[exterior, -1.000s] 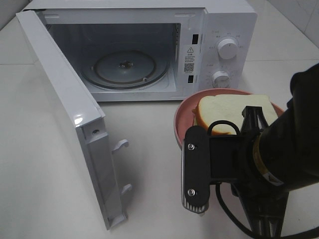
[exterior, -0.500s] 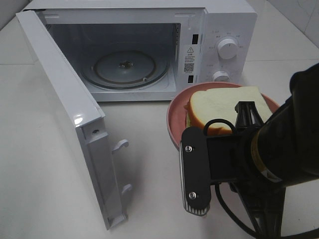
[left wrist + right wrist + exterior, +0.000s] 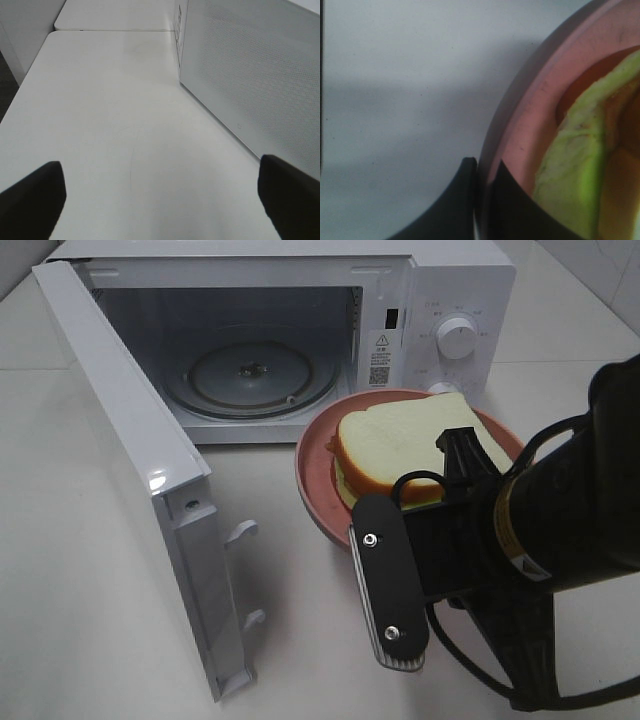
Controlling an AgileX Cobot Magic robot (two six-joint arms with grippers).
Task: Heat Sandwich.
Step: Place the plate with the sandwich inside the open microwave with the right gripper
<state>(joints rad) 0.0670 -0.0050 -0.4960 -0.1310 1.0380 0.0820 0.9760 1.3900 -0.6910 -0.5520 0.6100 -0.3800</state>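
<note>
Right tool [image 3: 484,167] tight on plate [image 3: 530,115] rim, visible only from its wrist; left tool [image 3: 160,172] spread wide.

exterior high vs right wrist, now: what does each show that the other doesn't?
Exterior high only: the microwave, its door swung open, the bare turntable, and the sandwich with its top bread slice. Right wrist only: the right hand shut on the plate rim, and the green filling up close. Both: plate, sandwich, white table.
</note>
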